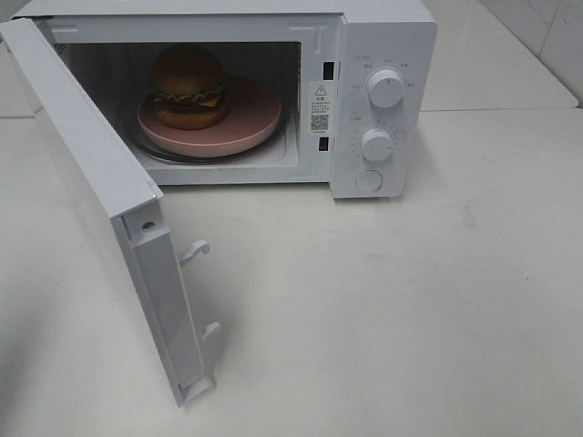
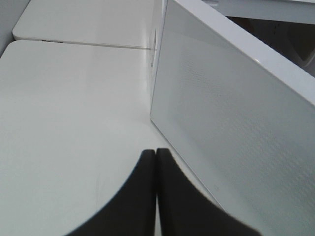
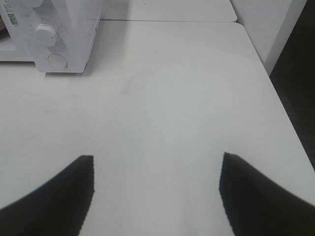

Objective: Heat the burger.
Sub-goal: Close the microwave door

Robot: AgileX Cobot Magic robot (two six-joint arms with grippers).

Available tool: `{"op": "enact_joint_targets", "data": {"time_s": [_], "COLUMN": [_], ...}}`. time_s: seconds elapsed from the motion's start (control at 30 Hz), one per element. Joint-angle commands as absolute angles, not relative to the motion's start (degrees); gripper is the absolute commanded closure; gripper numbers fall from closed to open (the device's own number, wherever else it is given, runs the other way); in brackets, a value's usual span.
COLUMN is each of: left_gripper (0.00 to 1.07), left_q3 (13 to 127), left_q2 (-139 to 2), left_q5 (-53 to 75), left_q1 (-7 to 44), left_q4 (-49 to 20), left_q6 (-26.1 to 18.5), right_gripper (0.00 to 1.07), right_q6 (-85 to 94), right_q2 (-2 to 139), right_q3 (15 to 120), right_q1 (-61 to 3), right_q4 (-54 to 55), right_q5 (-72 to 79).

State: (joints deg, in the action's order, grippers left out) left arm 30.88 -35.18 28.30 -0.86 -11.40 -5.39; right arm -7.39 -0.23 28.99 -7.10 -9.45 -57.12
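Note:
The burger [image 1: 189, 86] sits on a round pink plate [image 1: 246, 123] inside the open white microwave [image 1: 383, 36], on its glass turntable. The microwave door [image 1: 86, 182] is swung wide open toward the front left. Neither gripper shows in the exterior high view. In the left wrist view my left gripper [image 2: 156, 153] is shut, its black fingers pressed together with nothing between them, just outside the door's outer face [image 2: 236, 123]. My right gripper [image 3: 156, 160] stands open over bare table, to the right of the microwave's control panel [image 3: 49, 34].
Two white dials [image 1: 385, 88] and a round button [image 1: 368, 180] sit on the microwave's right panel. Two latch hooks [image 1: 194, 250] stick out from the door's edge. The white table's right edge [image 3: 275, 83] drops off beside my right gripper.

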Motion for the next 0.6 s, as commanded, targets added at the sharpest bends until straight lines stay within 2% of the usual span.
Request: {"op": "enact_joint_targets", "data": {"time_s": [0.03, 0.13, 0.17, 0.2, 0.43, 0.6], "left_gripper": [1.07, 1.07, 1.07, 1.07, 1.07, 1.07], "left_q3": [28.19, 27.27, 24.92, 23.03, 19.19, 17.13], "left_q2": [-39.36, -39.94, -41.02, -42.17, -47.44, -53.69], "left_q5": [16.33, 13.81, 7.96, 3.32, -6.93, -16.56], "left_q1": [-0.63, -0.63, -0.63, -0.63, -0.63, -0.63], "left_q4": [-14.15, -14.44, -15.07, -15.81, -15.81, -13.64], "left_q6": [-12.03, -13.29, -15.36, -15.41, -15.24, -14.90], "right_gripper": [0.37, 0.37, 0.37, 0.37, 0.37, 0.37], "right_q6": [-6.88, -6.88, -6.88, -6.88, -6.88, -6.88], "right_q2": [-1.95, -1.95, -1.95, -1.95, -1.95, -1.95], "right_q3": [28.76, 28.76, 28.76, 28.76, 28.76, 28.76], "right_q1": [-6.70, -6.70, -6.70, -6.70, -6.70, -6.70], "right_q4": [-9.34, -9.34, -9.34, -9.34, -9.34, -9.34], "right_q5": [-57.01, -57.01, -57.01, -57.01, -57.01, -57.01]}}
